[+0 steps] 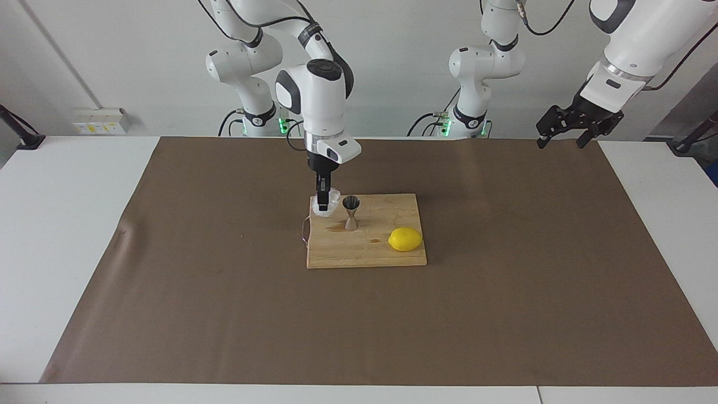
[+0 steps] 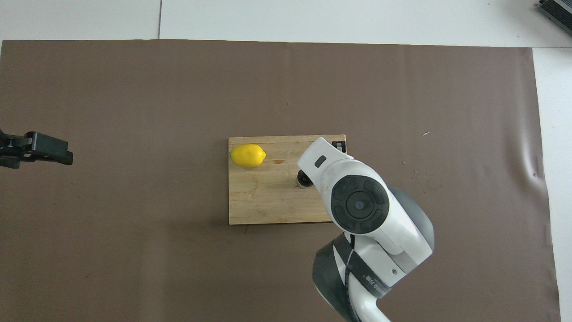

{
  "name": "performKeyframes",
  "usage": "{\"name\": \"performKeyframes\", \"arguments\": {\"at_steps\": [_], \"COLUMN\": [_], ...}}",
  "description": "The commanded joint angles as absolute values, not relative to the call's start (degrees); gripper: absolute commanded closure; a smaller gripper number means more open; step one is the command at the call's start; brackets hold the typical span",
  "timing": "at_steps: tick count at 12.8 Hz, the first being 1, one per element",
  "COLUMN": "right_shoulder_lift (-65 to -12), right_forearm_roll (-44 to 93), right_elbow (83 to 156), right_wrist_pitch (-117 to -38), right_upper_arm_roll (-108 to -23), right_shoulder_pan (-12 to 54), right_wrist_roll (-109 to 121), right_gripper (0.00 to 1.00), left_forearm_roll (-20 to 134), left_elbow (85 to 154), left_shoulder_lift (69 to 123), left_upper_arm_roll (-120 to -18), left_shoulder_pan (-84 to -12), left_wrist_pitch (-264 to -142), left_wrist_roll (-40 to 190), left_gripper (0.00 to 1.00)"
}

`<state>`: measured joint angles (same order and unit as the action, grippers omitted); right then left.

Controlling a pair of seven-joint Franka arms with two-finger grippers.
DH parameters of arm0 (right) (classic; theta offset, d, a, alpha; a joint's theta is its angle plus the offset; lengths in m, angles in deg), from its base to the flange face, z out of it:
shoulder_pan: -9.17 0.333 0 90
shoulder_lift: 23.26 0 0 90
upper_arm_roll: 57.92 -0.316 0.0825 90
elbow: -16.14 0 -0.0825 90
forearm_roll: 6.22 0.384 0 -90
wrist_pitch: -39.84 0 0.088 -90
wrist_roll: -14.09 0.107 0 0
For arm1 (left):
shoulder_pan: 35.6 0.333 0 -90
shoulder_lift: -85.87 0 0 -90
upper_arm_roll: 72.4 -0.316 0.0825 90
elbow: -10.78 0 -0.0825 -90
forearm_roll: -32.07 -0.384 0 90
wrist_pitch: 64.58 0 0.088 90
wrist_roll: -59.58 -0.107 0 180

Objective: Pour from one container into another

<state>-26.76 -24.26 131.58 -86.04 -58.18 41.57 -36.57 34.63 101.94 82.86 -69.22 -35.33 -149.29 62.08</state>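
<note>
Right tool: pointing straight down over the corner of the cutting board nearest the robots at the right arm's end, its dark fingers down at the plastic cup. They appear half open, gripping across the cup's body, one finger on each side; contact looks real but the far finger is hidden. From overhead the arm's wrist covers the cup entirely.

Cup: whitish, translucent, crinkly, squat. Judged very light and soft-walled; a hard squeeze would buckle it and spill the contents. Best hold is probably a gentle rim pinch, or across the body near the top. Contents cannot be made out.

Jigger: upright on the board, just beside the cup toward the left arm's end, small open mouth up. Likely the receiving container. Metal, stiff, narrow-waisted, so probably easy to tip if bumped. A dark wet-looking patch lies on the board at its foot.

Lemon: on the board, farther from the robots, well apart from the jigger.

Right arm pose: forearm vertical, wrist directly above the cup.

Left tool: raised over the table's edge at the left arm's end, fingers spread, waiting.
</note>
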Motion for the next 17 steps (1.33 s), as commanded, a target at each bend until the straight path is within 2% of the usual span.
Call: {"name": "performKeyframes", "arguments": {"at_steps": [1,2,6,9,14,17], "right_shoulder_lift": [-27.0,-28.0,-29.1,-32.4,-33.0,-35.5], "right_forearm_roll": [-30.2,-32.6,-37.7,-41.6,-44.8,-46.3], "right_elbow": [129.0,127.2,125.4,120.8,120.6,116.8], "right_wrist_pitch": [-82.1,-79.8,-77.7,-72.9,-69.9,-67.4], "right_upper_arm_roll": [-58.2,-58.2,-58.4,-58.6,-59.1,-59.2], "right_shoulder_pan": [44.0,45.5,46.1,46.3,47.4,48.2], "right_wrist_roll": [-33.2,-31.6,-31.2,-31.1,-31.1,-31.1], "right_gripper": [1.0,1.0,1.0,1.0,1.0,1.0], "left_forearm_roll": [30.8,30.9,32.9,32.9,32.6,32.6], "left_elbow": [101.9,101.8,101.7,101.7,102.1,103.1], "left_shoulder_lift": [81.8,81.9,82.2,82.2,81.9,81.5], "left_upper_arm_roll": [-64.8,-62.1,-64.1,-64.1,-66.1,-66.5], "left_shoulder_pan": [-32.9,-30.6,-33.2,-33.1,-34.0,-35.7], "left_wrist_pitch": [-147.0,-147.1,-148.7,-148.3,-147.9,-147.8], "left_wrist_roll": [61.5,61.7,70.0,69.6,64.5,64.7], "left_gripper": [0.0,0.0,0.0,0.0,0.0,0.0]}}
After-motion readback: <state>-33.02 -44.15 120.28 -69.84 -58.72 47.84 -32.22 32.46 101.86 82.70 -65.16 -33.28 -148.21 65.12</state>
